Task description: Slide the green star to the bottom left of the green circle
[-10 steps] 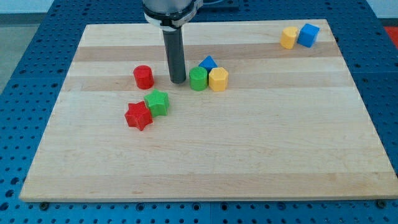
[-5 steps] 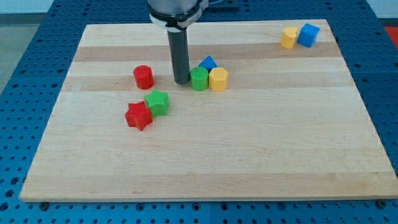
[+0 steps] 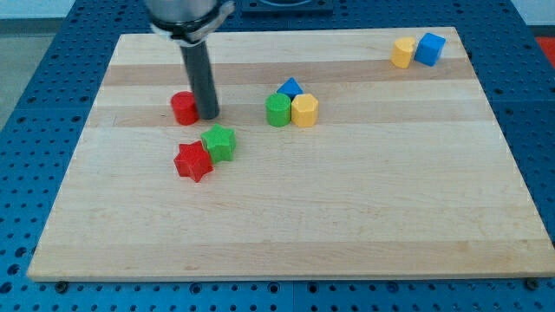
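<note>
The green star lies left of the board's middle, touching the red star at its lower left. The green circle stands to the upper right of the green star, beside a yellow hexagon block and a blue triangle block. My tip is just above the green star, touching the right side of the red cylinder. The rod rises from the tip to the view's top.
A yellow block and a blue block sit together at the board's top right corner. The wooden board lies on a blue perforated table.
My tip has moved left from beside the green circle to the red cylinder, and the red cylinder has shifted a little to the left. The other blocks have not moved.
</note>
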`<action>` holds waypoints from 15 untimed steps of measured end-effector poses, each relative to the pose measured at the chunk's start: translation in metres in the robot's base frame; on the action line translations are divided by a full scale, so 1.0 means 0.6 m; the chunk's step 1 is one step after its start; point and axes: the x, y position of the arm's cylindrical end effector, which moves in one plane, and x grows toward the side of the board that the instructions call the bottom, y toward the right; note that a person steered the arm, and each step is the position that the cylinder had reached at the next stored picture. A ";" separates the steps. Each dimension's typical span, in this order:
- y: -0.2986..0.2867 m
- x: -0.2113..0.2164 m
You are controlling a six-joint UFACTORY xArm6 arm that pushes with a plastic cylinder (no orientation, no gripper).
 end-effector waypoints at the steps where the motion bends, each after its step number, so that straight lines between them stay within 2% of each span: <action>1: -0.029 0.031; 3: -0.030 0.110; 5: 0.016 0.141; 7: 0.059 0.125; 9: -0.035 0.116; 10: -0.034 0.098; 14: 0.100 0.084; 15: 0.103 0.096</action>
